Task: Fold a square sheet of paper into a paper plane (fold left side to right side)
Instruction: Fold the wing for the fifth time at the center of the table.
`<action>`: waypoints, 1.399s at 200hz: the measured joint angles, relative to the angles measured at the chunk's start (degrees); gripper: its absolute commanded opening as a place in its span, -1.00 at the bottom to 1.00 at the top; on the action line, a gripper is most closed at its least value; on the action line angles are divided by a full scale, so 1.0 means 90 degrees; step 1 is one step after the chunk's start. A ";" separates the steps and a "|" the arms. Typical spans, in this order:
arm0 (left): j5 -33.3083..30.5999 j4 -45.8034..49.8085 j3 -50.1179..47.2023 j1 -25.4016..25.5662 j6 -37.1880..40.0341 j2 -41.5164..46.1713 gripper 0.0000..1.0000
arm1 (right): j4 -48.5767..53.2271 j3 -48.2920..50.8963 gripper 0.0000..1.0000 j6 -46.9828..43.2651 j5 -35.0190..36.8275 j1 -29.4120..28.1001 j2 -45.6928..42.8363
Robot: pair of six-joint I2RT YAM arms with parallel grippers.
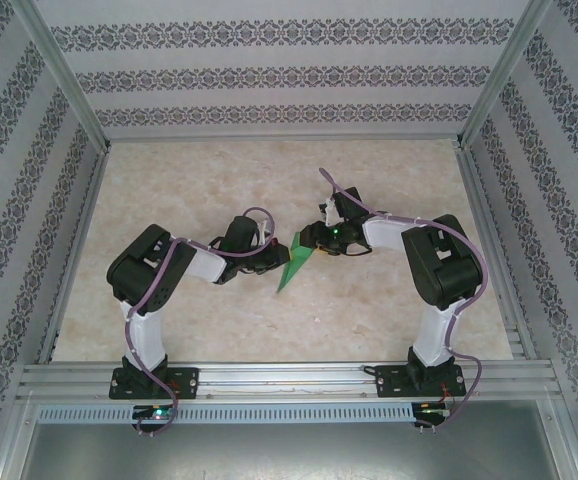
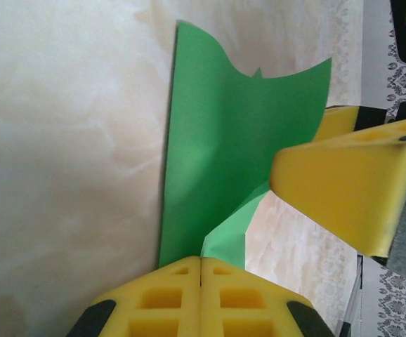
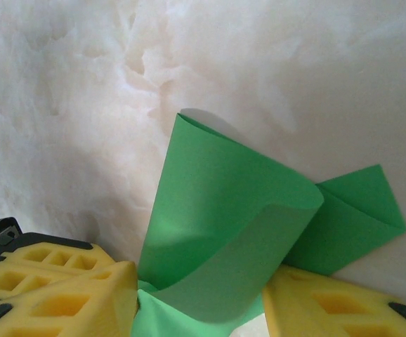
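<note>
Bright green square sheet of paper, folded down to a slim pointed shape, sat near the middle of the counter, held between two robot arms. Grey-and-white patterned walls closed in three sides of the pale marbled counter, and a silver metal rail carried both arm bases along the near edge. The black-and-white left arm reached in from the left and the matching right arm from the right, their wrists meeting at the paper.

The left end effector was closed, its yellow fingers pressed flat together with the near edge of the sheet pinched at their tips. From there the paper ran away across the counter, its far edge curving upward.

The right end effector stood part open, its yellow fingers set either side of a loose curled flap of the sheet that rose between them. A folded corner of the paper rested on the counter just beyond the flap.
</note>
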State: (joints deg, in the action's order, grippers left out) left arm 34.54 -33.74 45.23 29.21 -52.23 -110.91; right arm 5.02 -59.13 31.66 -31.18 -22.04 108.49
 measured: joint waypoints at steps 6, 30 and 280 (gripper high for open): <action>0.0002 0.0005 0.0012 -0.0010 0.0005 -0.0022 -1.00 | 0.0002 0.0000 0.09 -0.0007 -0.0015 0.0000 0.0000; 0.0070 0.0000 0.0027 -0.0041 0.0022 -0.0044 -1.00 | 0.0002 0.0000 0.10 -0.0019 -0.0024 0.0000 0.0000; 0.0012 0.0724 0.0007 -0.0092 0.0357 0.0991 -0.41 | 0.0333 -0.0194 -0.14 -0.0189 0.0151 -0.0022 0.0136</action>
State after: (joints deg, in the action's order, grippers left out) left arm 34.65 -27.22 45.30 28.38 -49.01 -102.00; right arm 8.01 -60.88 29.95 -29.82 -22.24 109.71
